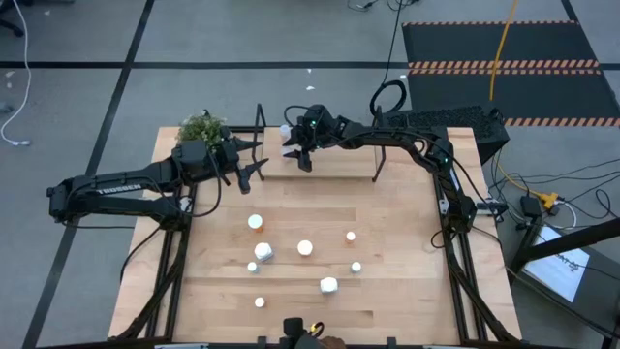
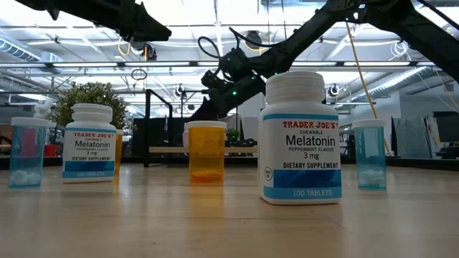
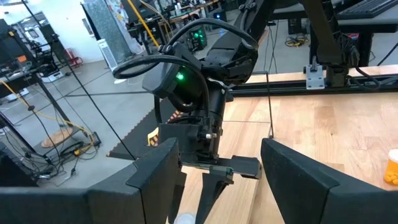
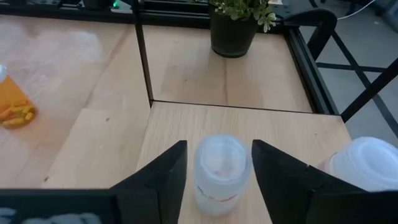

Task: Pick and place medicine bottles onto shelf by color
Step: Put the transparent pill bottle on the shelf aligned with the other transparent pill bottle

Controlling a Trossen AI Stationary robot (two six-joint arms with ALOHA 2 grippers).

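A low light-wood shelf (image 1: 339, 163) with black end frames stands at the table's far edge. My right gripper (image 1: 298, 155) reaches over its left end, open. Its fingers stand on either side of a pale, clear bottle (image 4: 219, 167) that stands upright on the shelf board (image 4: 273, 130), with a thin gap on each side. A second white cap (image 4: 372, 163) shows close beside it. My left gripper (image 1: 254, 170) hovers open just left of the shelf, facing the right gripper. Several bottles stand on the table, among them an orange one (image 1: 255, 222) and a white one (image 1: 304, 248).
A potted plant (image 1: 203, 128) sits at the far left corner beside the shelf. In the low view, two white Melatonin bottles (image 2: 301, 140), an orange bottle (image 2: 206, 152) and two blue bottles (image 2: 369, 154) stand upright across the table's middle and near part.
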